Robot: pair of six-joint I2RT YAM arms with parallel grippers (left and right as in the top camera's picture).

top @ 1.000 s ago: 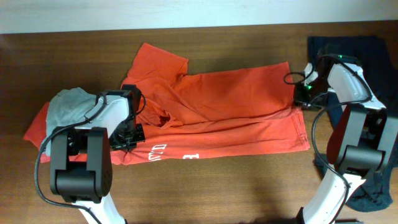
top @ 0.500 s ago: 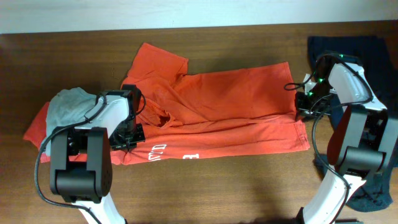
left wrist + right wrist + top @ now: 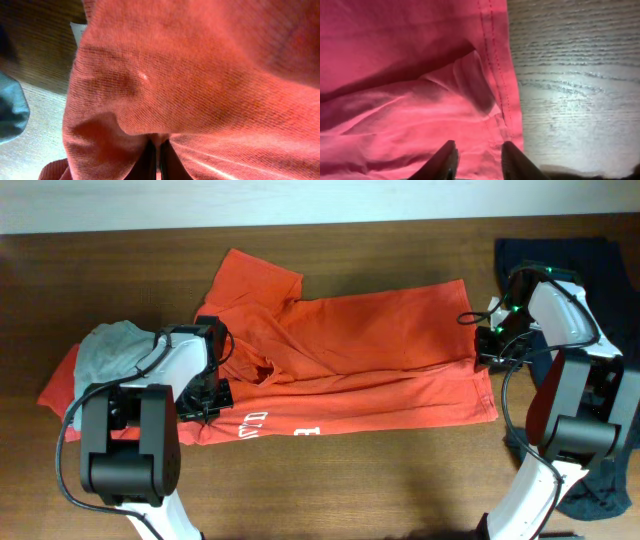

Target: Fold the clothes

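Both at orange shirt point(image 3: 370, 340): left gripper point(image 3: 156, 150) clamped on it, right gripper point(image 3: 479, 150) apart

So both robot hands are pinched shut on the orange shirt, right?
Not quite. Only the left gripper is pinched shut on the orange shirt. The right gripper is open: the right wrist view shows its two fingers apart, over the shirt's stitched hem.

The grey cloth point(image 3: 105, 350) and left arm point(image 3: 172, 368) hide part of the orange shirt point(image 3: 370, 345); its white lettering point(image 3: 275, 423) is unreadably small.
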